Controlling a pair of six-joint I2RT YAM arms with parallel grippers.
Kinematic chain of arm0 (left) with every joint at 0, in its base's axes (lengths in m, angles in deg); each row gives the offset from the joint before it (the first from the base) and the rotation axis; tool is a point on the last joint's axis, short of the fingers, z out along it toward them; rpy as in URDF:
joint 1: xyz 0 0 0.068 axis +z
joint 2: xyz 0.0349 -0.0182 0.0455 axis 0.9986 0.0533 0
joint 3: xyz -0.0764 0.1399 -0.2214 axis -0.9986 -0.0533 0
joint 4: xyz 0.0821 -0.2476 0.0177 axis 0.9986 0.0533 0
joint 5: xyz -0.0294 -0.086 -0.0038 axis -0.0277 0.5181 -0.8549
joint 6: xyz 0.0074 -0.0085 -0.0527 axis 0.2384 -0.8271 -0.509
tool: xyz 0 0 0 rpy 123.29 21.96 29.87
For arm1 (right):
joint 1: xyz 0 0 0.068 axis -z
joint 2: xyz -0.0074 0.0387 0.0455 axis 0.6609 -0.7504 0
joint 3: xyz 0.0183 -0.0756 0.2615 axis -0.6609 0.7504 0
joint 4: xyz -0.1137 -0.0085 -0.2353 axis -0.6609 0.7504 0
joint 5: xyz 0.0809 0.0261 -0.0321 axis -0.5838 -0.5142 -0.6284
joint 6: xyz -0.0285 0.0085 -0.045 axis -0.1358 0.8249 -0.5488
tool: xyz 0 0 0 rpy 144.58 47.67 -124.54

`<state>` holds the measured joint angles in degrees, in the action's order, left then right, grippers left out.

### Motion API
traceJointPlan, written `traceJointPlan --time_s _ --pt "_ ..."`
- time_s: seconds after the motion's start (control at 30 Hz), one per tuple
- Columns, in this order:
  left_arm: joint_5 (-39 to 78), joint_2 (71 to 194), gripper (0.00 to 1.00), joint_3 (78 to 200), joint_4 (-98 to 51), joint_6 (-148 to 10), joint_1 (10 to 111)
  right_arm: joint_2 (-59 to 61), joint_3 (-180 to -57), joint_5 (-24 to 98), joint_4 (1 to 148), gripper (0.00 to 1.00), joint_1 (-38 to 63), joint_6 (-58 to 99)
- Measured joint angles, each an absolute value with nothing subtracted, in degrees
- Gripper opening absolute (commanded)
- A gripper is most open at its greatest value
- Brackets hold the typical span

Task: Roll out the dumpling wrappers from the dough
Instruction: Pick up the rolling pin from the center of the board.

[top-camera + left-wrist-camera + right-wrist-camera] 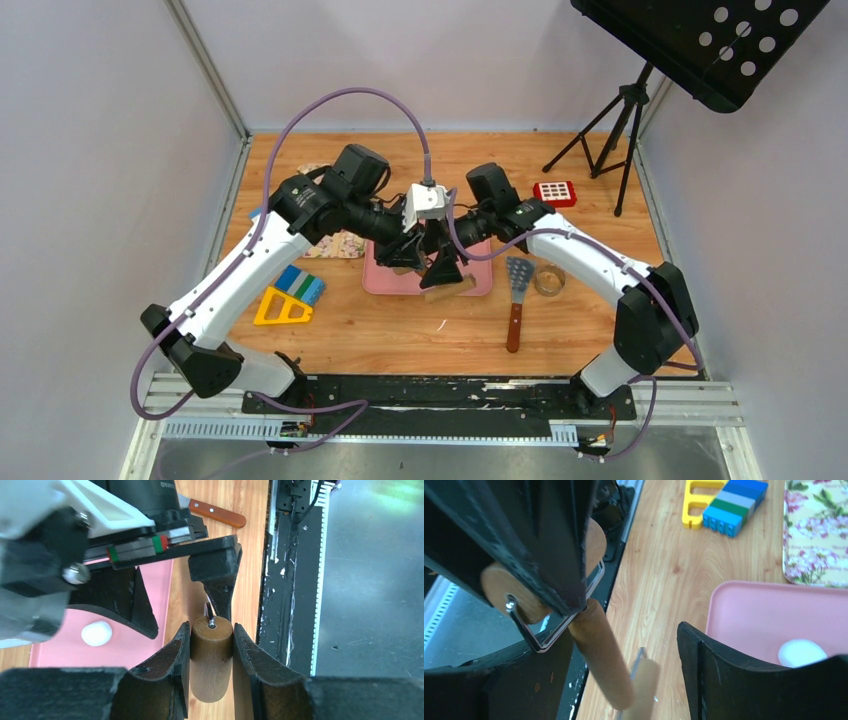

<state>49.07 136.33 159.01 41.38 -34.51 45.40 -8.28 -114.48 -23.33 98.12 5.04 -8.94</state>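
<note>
The dough is a small white ball point(96, 633) point(802, 652) lying on the pink tray point(385, 282) point(764, 610). No dumpling wrappers show. My left gripper point(211, 630) point(408, 254) is shut on the thick wooden head point(211, 660) of a small wooden roller, just off the tray's near edge. The roller's handle point(599, 650) runs down between the fingers of my right gripper point(624, 640) point(440, 268). That gripper is open around the handle, with a clear gap on the tray side. A second, longer roller head point(646, 685) at the handle's far end is blurred.
A metal spatula with a wooden handle point(517, 300) and a metal ring cutter point(549, 280) lie right of the tray. A floral tray point(335, 243), blue blocks point(300, 285) and a yellow triangle point(282, 308) sit to the left. A red block point(554, 192) and a stand's tripod point(610, 130) are at back right.
</note>
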Motion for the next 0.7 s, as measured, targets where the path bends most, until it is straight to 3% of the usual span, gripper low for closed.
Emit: traceJointPlan --time_s 0.1,0.2,0.27,0.33,0.37,0.4,0.43,0.5,0.53,0.7 --pt "49.09 136.57 0.0 159.27 40.99 -34.95 45.34 -6.79 -112.34 -19.75 97.85 0.73 4.71 -10.23" --pt "49.07 136.57 0.0 159.27 40.07 -35.39 45.34 -4.76 -110.18 -17.8 97.77 0.61 4.64 -11.08" --pt "49.09 136.57 0.0 159.27 39.65 -35.69 45.34 -3.82 -109.48 -17.19 97.09 0.37 4.64 -11.19" --pt "49.23 136.57 0.0 159.27 39.13 -36.06 45.34 -3.01 -109.06 -16.73 96.1 0.04 4.62 -11.08" --pt "48.55 136.57 0.0 159.27 38.74 -35.76 45.36 -2.82 -108.91 -17.19 95.51 0.0 4.51 -11.34" --pt "47.11 136.57 0.05 159.3 37.53 -35.58 45.8 -2.62 -108.58 -18.22 95.89 0.0 4.36 -10.29" --pt "47.41 136.59 0.25 159.32 38.06 -35.93 46.15 -2.53 -108.54 -17.91 95.47 0.0 4.05 -9.97" --pt "47.04 136.5 0.82 159.32 37.99 -36.0 46.04 -2.55 -108.54 -17.98 95.34 0.0 3.96 -9.27" --pt "46.67 136.5 0.98 159.43 37.82 -36.22 46.02 -2.55 -108.54 -17.98 95.16 0.0 4.1 -8.89" --pt "45.53 135.46 1.0 164.89 37.47 -37.61 46.37 -2.2 -109.04 -18.46 94.09 0.0 8.01 -4.09"
